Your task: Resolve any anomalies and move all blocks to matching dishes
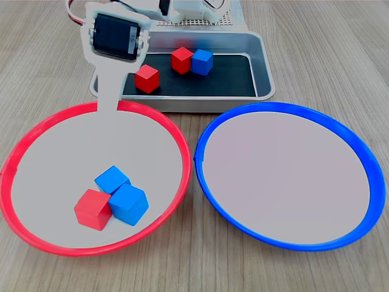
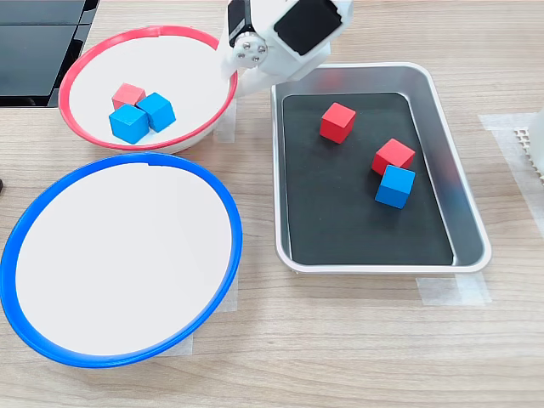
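Claw (image 1: 110, 100), closure indiscernible, at red-rimmed dish's tray-side rim; misplaced blue cubes (image 1: 121, 194) inside: light, rigid, matte; grip opposite flat faces.

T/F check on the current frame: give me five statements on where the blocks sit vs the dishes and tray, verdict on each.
1. The red-rimmed dish holds three blocks. True: one red block and two blue blocks.
2. The blue-rimmed dish holds one blue block. False: nothing lies in it.
3. The tray holds two red blocks and one blue. True: reds, blue.
4. Every block in the red-rimmed dish matches its rim. False: the two blue ones do not.
5. In the tray, the blue block lies apart from both reds. False: in both exterior views it sits against one red block.
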`<action>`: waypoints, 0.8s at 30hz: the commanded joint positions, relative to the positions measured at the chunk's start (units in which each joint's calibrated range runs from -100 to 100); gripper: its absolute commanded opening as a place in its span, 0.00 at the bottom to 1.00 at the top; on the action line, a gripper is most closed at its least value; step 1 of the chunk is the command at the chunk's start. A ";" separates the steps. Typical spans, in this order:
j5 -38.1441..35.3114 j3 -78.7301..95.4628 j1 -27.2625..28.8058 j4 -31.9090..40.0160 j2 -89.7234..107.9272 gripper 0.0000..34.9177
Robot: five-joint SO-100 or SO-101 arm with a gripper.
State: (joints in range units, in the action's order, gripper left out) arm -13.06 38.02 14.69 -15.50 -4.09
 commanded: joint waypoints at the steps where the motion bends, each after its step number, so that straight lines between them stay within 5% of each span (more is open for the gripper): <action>1: -0.59 -0.20 0.89 -1.13 3.20 0.00; 10: -2.30 -0.65 0.98 -5.26 4.90 0.01; 12: -2.64 -1.75 1.07 -8.48 5.24 0.16; 24: -9.04 0.62 3.71 -23.42 17.61 0.32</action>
State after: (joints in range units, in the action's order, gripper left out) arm -21.47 37.66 18.05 -38.50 8.53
